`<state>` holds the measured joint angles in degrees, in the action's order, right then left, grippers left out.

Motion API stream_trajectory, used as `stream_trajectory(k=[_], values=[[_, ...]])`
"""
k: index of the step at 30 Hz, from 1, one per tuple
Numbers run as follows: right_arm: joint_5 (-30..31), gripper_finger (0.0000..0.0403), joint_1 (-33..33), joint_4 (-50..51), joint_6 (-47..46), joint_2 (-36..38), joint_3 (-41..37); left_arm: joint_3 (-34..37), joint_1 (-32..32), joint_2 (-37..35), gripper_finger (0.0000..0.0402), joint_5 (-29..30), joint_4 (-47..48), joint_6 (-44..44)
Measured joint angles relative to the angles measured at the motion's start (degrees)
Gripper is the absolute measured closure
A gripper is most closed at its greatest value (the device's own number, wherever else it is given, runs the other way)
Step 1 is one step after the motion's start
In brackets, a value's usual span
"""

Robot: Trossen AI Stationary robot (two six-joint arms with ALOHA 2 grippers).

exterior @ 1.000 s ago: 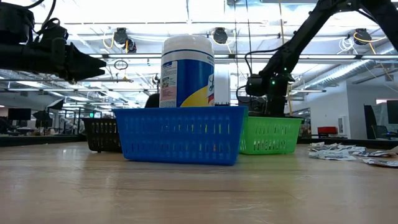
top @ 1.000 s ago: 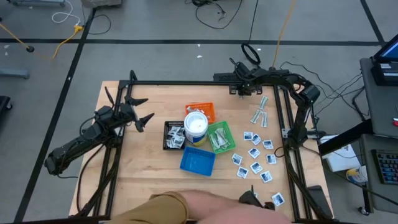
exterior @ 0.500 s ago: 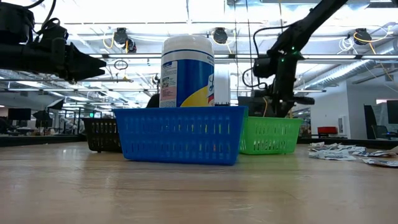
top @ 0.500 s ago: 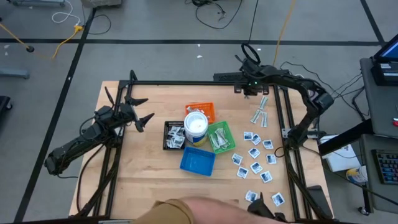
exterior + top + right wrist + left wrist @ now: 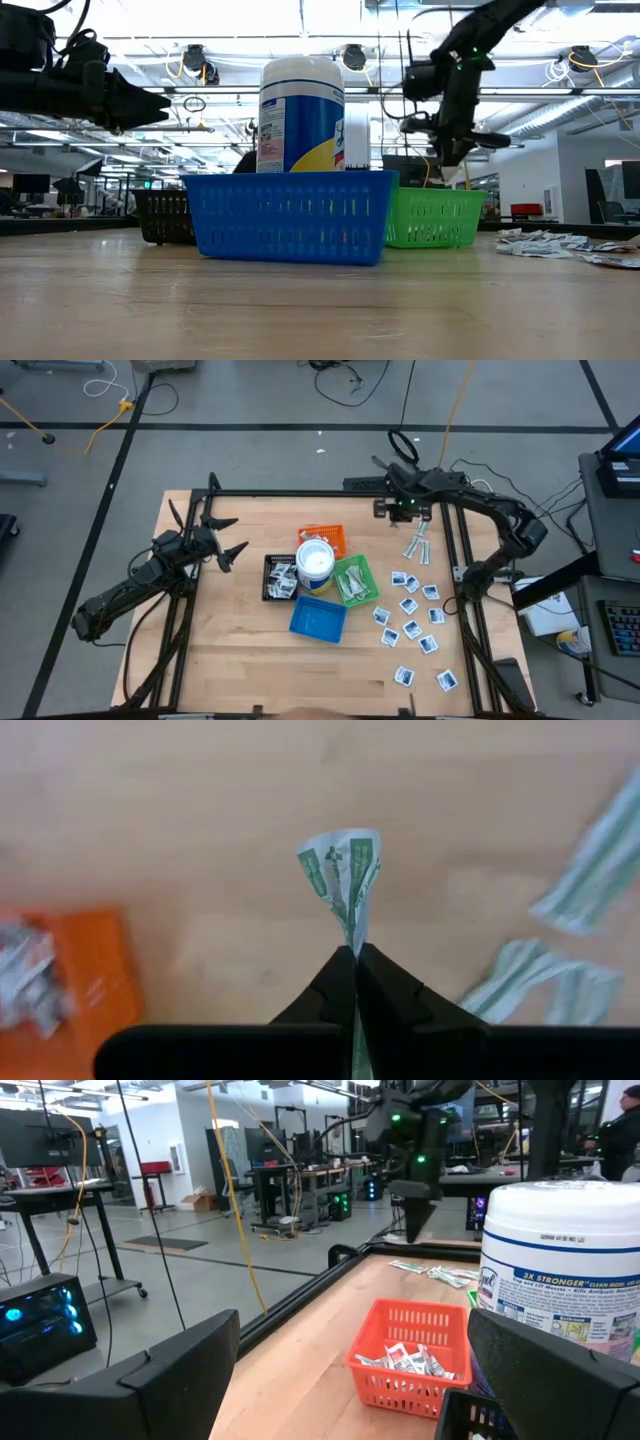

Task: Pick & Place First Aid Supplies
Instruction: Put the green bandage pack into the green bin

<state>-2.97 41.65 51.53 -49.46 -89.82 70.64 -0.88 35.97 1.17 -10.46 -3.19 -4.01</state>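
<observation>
One wrapped strip pinched in right gripper, lifted above tabletop nr far edge. Carry step; next needs move over green tray, then release. Left gripper spread, idle.

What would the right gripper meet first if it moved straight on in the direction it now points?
Most likely bare wooden table. The right gripper, shut on a green-printed strip, points down at open wood between the orange tray and loose strips; it is well above the table.

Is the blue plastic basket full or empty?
Empty. From above, the blue plastic basket shows only its bare blue floor, while the black, orange and green baskets hold packets.
</observation>
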Motion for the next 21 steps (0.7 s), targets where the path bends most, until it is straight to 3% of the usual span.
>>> stream_trajectory(k=[21], values=[[0.04,0.0403,-32.96,-5.61,-20.21,0.26,0.01,0.00,0.00,-0.01,0.0004,0.00,0.00,0.00]])
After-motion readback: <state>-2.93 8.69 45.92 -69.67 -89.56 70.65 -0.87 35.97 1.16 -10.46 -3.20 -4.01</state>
